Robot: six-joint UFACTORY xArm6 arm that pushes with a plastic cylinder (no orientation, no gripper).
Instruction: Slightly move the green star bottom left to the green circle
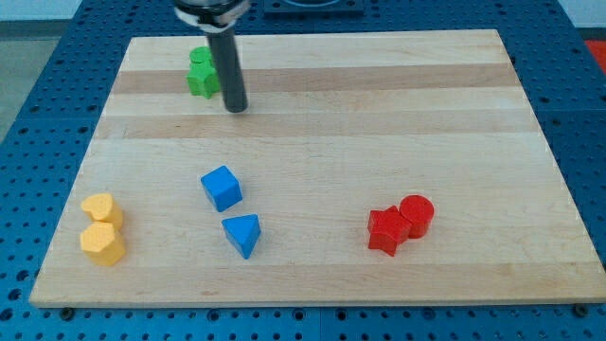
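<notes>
The green star [202, 81] lies near the board's top left, touching the green circle [200, 59] just above it. The rod partly hides the circle's right side. My tip [236, 107] rests on the board just to the lower right of the green star, a short gap from it. The rod rises from the tip toward the view's top.
A blue cube [222, 188] and a blue triangle [242, 234] sit left of centre. Two yellow blocks [102, 227] stand at the lower left. A red star [386, 230] touches a red cylinder [417, 214] at the lower right. The wooden board [379, 114] lies on a blue pegboard table.
</notes>
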